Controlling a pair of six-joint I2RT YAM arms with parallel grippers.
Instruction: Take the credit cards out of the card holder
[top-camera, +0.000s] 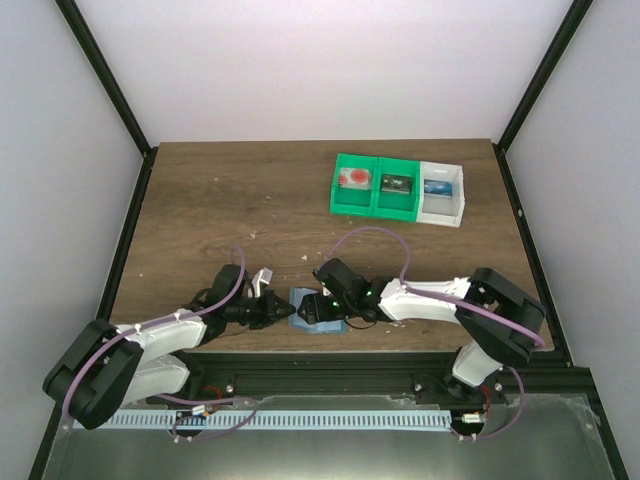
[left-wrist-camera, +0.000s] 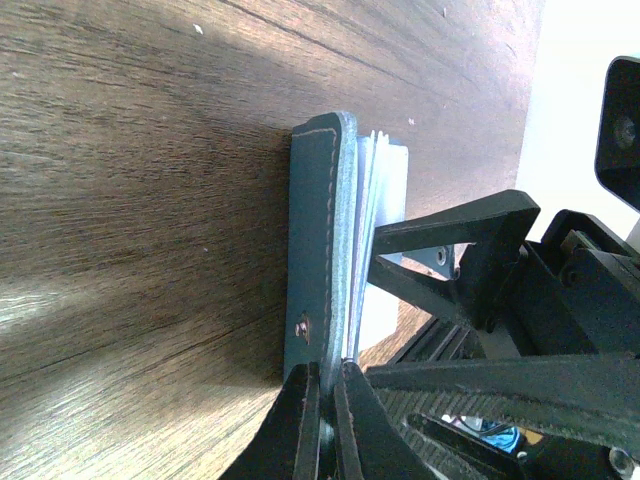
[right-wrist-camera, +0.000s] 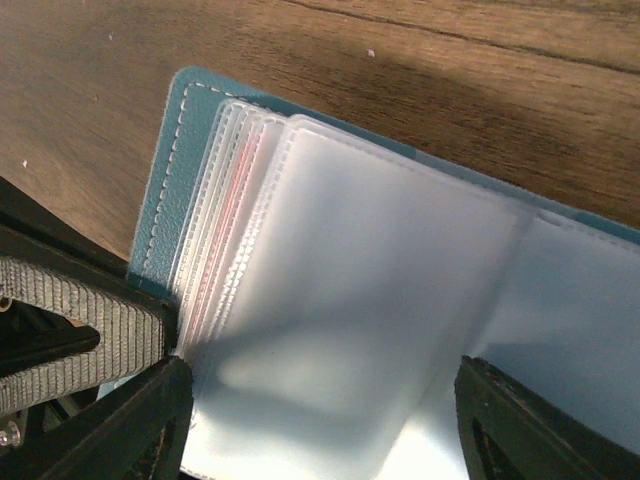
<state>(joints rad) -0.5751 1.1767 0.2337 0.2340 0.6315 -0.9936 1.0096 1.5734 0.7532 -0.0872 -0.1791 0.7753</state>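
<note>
The light-blue card holder (top-camera: 308, 313) lies open near the table's front edge. In the left wrist view its cover (left-wrist-camera: 318, 230) stands on edge, and my left gripper (left-wrist-camera: 328, 385) is shut on the cover's lower edge. In the right wrist view the holder (right-wrist-camera: 190, 130) shows several clear plastic sleeves (right-wrist-camera: 380, 270) fanned open. The thin red edge of a credit card (right-wrist-camera: 222, 225) shows between the sleeves. My right gripper (right-wrist-camera: 320, 425) is open, its jaws wide apart over the sleeves and holding nothing. From above, the left gripper (top-camera: 275, 308) and right gripper (top-camera: 325, 303) meet at the holder.
Green bins (top-camera: 375, 188) and a white bin (top-camera: 443, 193) stand at the back right, each compartment holding a small flat item. The left gripper's ribbed pad (right-wrist-camera: 80, 335) shows at the holder's corner. A black frame rail (top-camera: 400, 360) runs along the near edge.
</note>
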